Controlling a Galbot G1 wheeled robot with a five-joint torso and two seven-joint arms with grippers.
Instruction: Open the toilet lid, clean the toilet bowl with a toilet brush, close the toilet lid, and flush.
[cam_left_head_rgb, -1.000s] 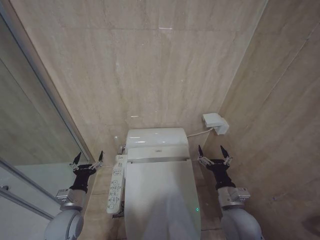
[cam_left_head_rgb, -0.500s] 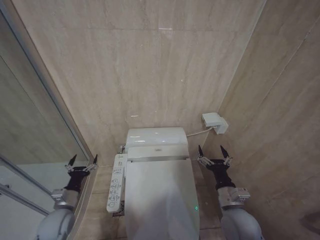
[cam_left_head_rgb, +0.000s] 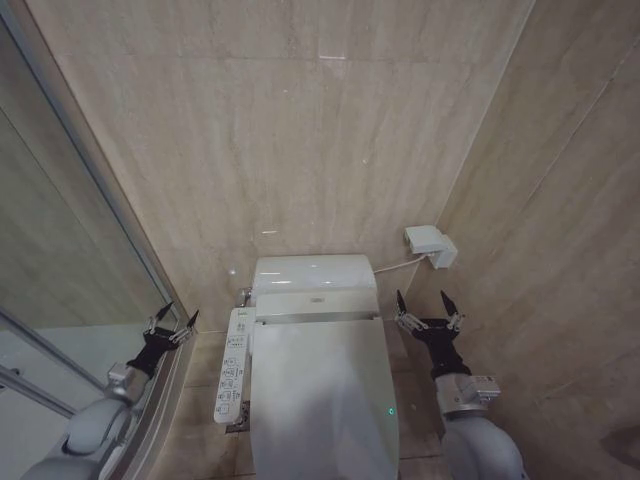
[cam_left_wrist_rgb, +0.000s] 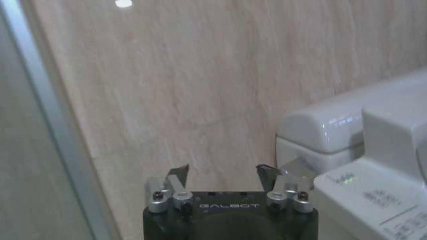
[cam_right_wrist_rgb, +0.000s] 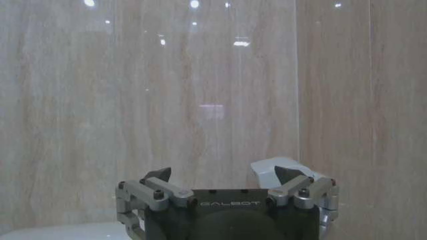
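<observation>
Glossy white plastic and polished stone in a tiled bathroom

The toilet lid (cam_left_head_rgb: 322, 390) is showing smooth, glossy white plastic, as is the side control panel (cam_left_head_rgb: 231, 375); the wall (cam_left_head_rgb: 300, 130) is gleaming as polished beige stone, catching lights. The left gripper (cam_left_head_rgb: 173, 321) and right gripper (cam_left_head_rgb: 426, 306) are showing matt black plastic with bare metal screws.

Beige tile walls (cam_left_head_rgb: 330, 130), glass shower screen (cam_left_head_rgb: 50, 250) on left, white wall box (cam_left_head_rgb: 432, 245).
</observation>
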